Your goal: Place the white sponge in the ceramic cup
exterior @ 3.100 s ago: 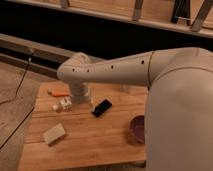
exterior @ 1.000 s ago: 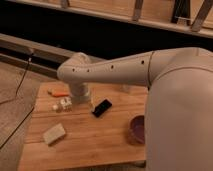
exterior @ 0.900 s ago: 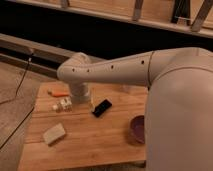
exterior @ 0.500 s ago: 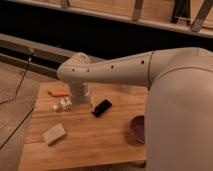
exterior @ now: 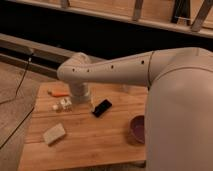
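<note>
The wooden table (exterior: 100, 135) sits in a dim room. Nothing has stirred this past second. The claw (exterior: 63, 104) hangs wide and empty, far left. The white sponge (exterior: 54, 133) lies near left, untouched. I can spot the cup; no progress yet.

the white arm (exterior: 115, 70) reaches from the right across the wooden table (exterior: 95, 147) and bends down near its far left. the gripper (exterior: 84, 108) hangs well above the tabletop there, fingers apart, holding nothing. the sponge (exterior: 54, 134) lies flat nearer the front, apart from it. a black slab (exterior: 102, 108) lies mid-table, a maroon bowl (exterior: 136, 131) at the right edge, and an orange thing (exterior: 59, 93) behind the gripper.
</note>
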You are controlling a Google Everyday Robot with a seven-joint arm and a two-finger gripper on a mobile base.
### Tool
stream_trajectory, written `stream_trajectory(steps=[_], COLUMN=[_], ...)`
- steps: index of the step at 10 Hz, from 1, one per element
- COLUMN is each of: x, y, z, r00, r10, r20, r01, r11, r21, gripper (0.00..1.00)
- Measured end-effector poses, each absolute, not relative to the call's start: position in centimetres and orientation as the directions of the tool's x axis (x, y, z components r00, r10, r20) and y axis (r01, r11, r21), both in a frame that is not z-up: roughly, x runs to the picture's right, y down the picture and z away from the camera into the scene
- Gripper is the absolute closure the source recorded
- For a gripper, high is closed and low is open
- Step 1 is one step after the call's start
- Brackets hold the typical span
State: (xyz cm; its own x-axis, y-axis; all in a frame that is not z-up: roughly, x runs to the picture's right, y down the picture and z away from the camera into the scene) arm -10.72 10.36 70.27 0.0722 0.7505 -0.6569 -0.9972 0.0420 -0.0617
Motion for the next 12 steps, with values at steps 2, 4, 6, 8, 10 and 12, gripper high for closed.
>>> stream_trajectory(steps=[2,4,6,8,10,12], x=[-10.7,-11.2,-12.0,-12.7,-14.0,-15.9], y=[10.5,11.0,11.3,11.6,12.5,14.6], z=[70.3,70.1,69.9,69.8,69.8,69.7], r00=[0.074,0.054,0.022,-0.018,-0.026,0.037], r10=[0.748,0.744,0.748,0.754,0.754,0.749], r20=[-0.660,-0.666,-0.664,-0.657,-0.656,-0.662], r01=[-0.997,-0.999,-1.000,-0.999,-0.999,-0.999], r11=[0.045,0.038,0.028,0.007,-0.001,0.035], r21=[-0.061,-0.038,-0.002,0.036,0.039,-0.017], gripper=[0.35,0.35,0.35,0.35,0.35,0.35])
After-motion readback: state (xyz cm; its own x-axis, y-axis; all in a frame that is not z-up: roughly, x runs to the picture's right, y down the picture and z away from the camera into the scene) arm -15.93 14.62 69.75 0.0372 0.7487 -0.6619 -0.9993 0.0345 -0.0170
